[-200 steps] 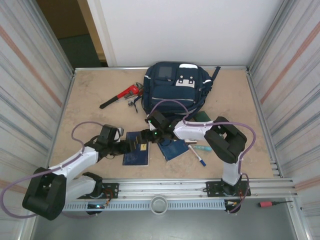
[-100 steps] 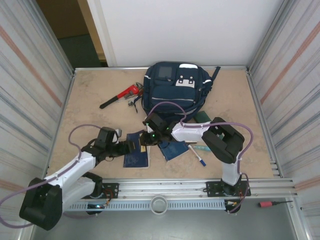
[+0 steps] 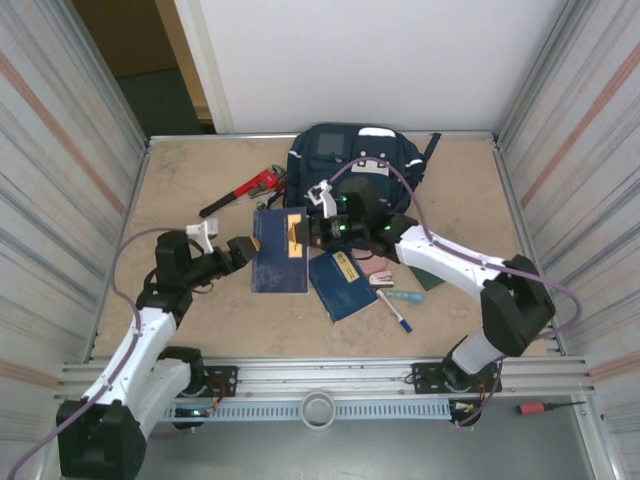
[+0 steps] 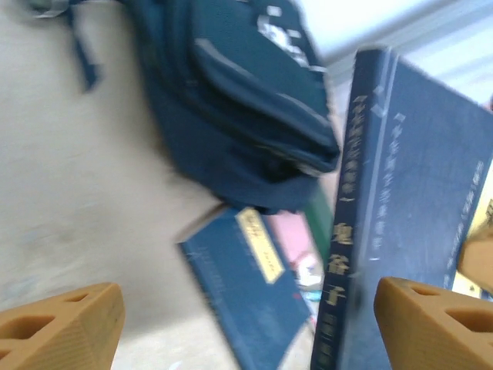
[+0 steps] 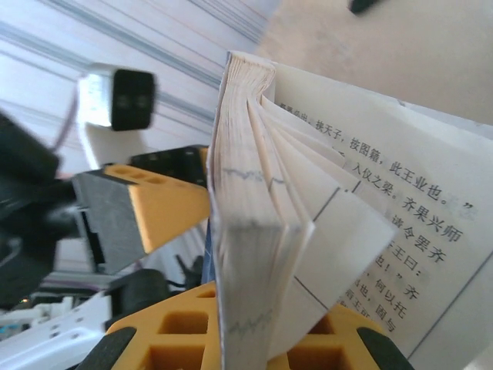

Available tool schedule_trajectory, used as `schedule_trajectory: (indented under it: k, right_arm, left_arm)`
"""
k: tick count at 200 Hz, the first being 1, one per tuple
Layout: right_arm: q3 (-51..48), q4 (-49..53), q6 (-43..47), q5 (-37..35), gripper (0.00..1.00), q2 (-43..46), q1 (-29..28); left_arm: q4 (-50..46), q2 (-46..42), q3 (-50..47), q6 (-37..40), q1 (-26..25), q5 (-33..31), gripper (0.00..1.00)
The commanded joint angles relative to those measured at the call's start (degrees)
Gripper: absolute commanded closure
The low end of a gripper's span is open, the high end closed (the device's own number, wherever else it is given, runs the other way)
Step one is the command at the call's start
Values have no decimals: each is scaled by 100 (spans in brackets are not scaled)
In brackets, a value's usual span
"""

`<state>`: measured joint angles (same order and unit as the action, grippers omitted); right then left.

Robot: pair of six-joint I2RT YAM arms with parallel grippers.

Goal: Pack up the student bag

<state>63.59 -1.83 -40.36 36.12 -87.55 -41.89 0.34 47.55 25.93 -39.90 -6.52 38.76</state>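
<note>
The student bag [image 3: 350, 168] lies at the back middle of the table, also in the left wrist view [image 4: 239, 100]. My right gripper [image 3: 299, 232] is shut on a navy book with a yellow label [image 3: 279, 252] and holds it up in front of the bag. Its pages [image 5: 254, 231] fan out between the yellow fingers [image 5: 177, 331]. My left gripper [image 3: 238, 250] is open just left of that book. The book's spine [image 4: 345, 231] stands by the right finger [image 4: 435, 324]. A second navy book [image 3: 345, 286] lies flat on the table.
A red wrench [image 3: 240, 192] lies left of the bag. Pens [image 3: 395, 310], a teal marker [image 3: 402, 296], a pink item [image 3: 376, 268] and a green one [image 3: 432, 281] lie right of the flat book. Metal walls close in both sides.
The right gripper shut on the book and raised it off the table toward the bag. The left gripper opened wider and drew back to the left.
</note>
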Motion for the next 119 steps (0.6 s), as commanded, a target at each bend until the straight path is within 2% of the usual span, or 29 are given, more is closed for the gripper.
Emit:
schedule_trajectory:
  k: [1,13,24,40,55,62,71,81,91,105,119]
  right_arm:
    - [69,-106,273,757,96,301,185]
    - [83,-96,320,875,95,371,295]
    - [83,-163,308,1010,95,395,371]
    - [99,-89,352,1081,94,388,495]
    - [45,24,414,1110,91,425,672]
    - [-1,122,424,1070,87,464,782]
    - [-64,286,449,993,77,538,944]
    - [-170,472,451,864,56,657,1138]
    - [-332,588,449,693,38,824,1303]
    - [-648,481,403,548,23,1081,1411]
    - [-967,87,304,655,13,1242,1313]
  left_arm:
    - [1142,212,266,-298,-153,1276,15]
    - [1335,339,414,-226,-463,1344,18]
    - [1265,501,589,-71,-751,1274,26]
    - [1312,701,737,-69,-945,1181,48]
    - [1567,867,743,-229,-965,1120,76]
    - [1678,919,755,-292,-965,1108,86]
    - [1804,971,771,-382,-980,1090,92]
    - [1969,1017,805,-486,-995,1088,100]
    - [2129,1036,841,-592,-1010,1097,100]
    - [2390,1037,884,-756,-1026,1098,100]
    - [2642,1052,950,-916,-1035,1087,100]
